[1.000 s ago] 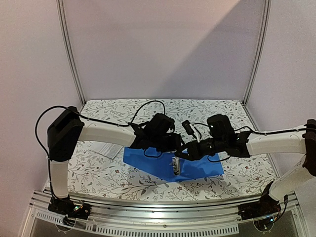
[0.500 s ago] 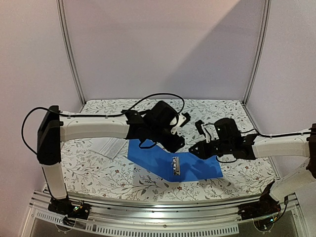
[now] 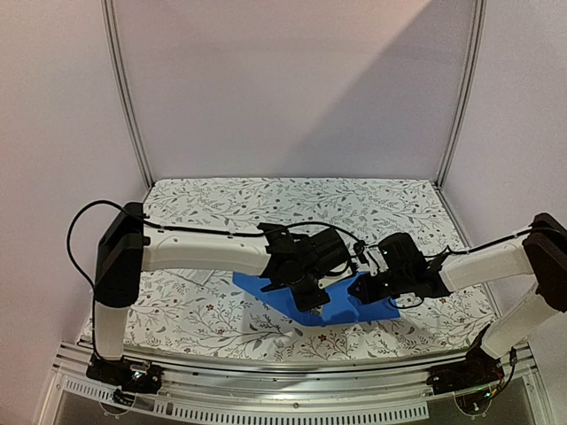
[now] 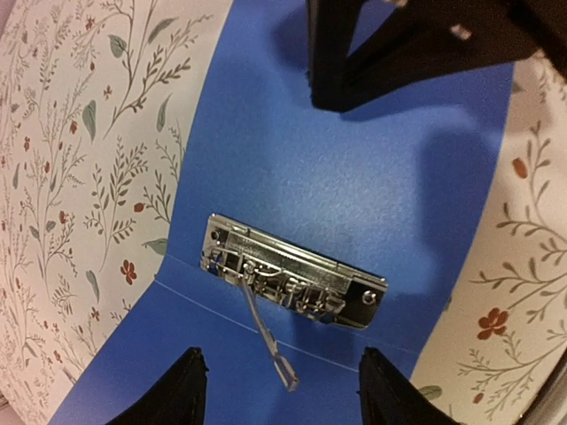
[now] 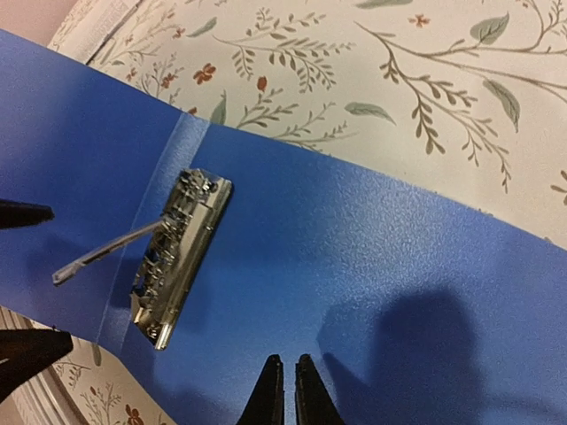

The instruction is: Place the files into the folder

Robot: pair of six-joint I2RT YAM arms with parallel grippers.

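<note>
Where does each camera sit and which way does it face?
Top: above and behind, facing down at the table; left arm and right arm show.
Left wrist: facing down at the folder and clip; open left gripper below.
Right wrist: facing down at the folder; shut right gripper below.
Shared: both wrist views show the clip.

The folder (image 3: pixel 363 308) lies open on the table (image 3: pixel 221 204), toward the near edge. Its clip mechanism (image 4: pixel 292 283) sits on the inside, just beside the spine fold. The left gripper (image 4: pixel 283 354) hangs above the mechanism, and the right gripper (image 5: pixel 289 359) is over the right-hand cover.
</note>
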